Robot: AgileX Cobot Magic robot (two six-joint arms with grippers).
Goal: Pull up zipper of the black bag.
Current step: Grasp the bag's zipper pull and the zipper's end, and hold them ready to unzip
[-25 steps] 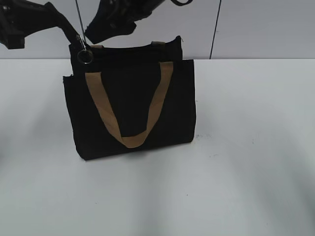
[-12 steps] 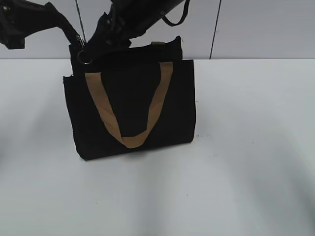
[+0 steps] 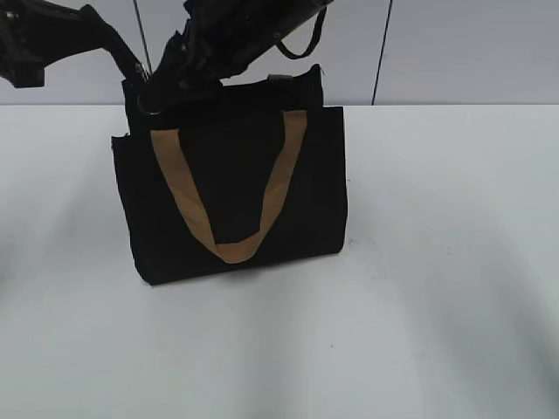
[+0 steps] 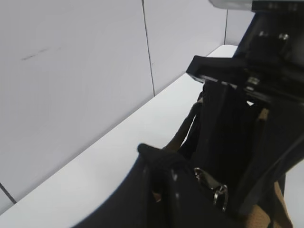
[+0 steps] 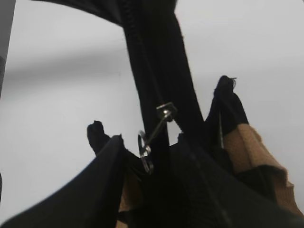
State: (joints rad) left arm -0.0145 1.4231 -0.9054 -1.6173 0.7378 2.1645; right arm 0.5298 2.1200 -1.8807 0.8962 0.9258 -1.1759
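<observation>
The black bag (image 3: 236, 175) stands upright on the table, left of centre, with a tan strap handle (image 3: 188, 205) hanging down its front. The zipper (image 3: 150, 106), a silvery slider with a ring pull, sits at the bag's top left end. It also shows in the left wrist view (image 4: 213, 190) and the right wrist view (image 5: 164, 113). My left gripper (image 3: 133, 77) is shut on the bag's top left corner by the zip track's end (image 4: 148, 151). My right gripper (image 3: 162, 94) reaches down from above, and its open jaws stand on either side of the ring pull (image 5: 145, 153).
The white table (image 3: 419, 305) stretches to the right of the bag and in front of it. A pale wall with dark vertical seams (image 3: 377, 52) rises right behind the bag. The two arms crowd together above the bag's left end.
My right gripper has come down and to the left, from above the bag to the ring pull. The ring is now partly hidden behind it. The left gripper and the bag have stayed in place.
</observation>
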